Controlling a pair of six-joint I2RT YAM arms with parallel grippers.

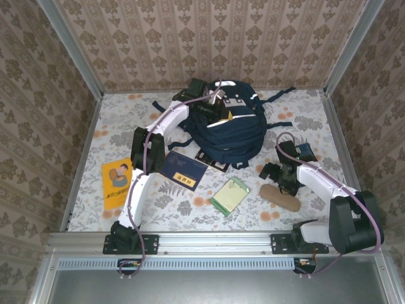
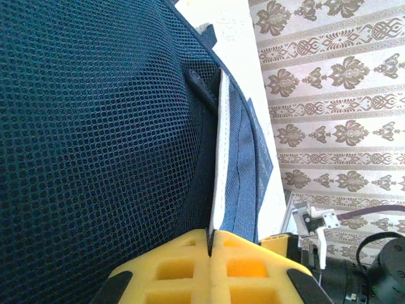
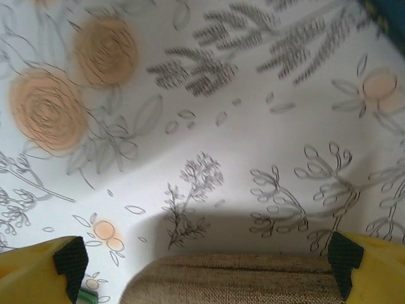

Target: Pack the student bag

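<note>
Student bag (image 1: 233, 126) in left gripper (image 2: 210, 237)'s pinch

The desk (image 1: 126, 120) wears a pale cloth printed with orange flowers, and walls of brown damask wallpaper (image 1: 209, 38) stand around it. A green notepad (image 1: 230, 196) lies near the front edge. Just right of the notepad rests a long brown woven pouch (image 1: 279, 197). Left of it and slightly behind lies a dark blue booklet (image 1: 183, 170) with a pale label. Well to the notepad's left lies an orange booklet (image 1: 118, 183) showing a cartoon figure.
</note>
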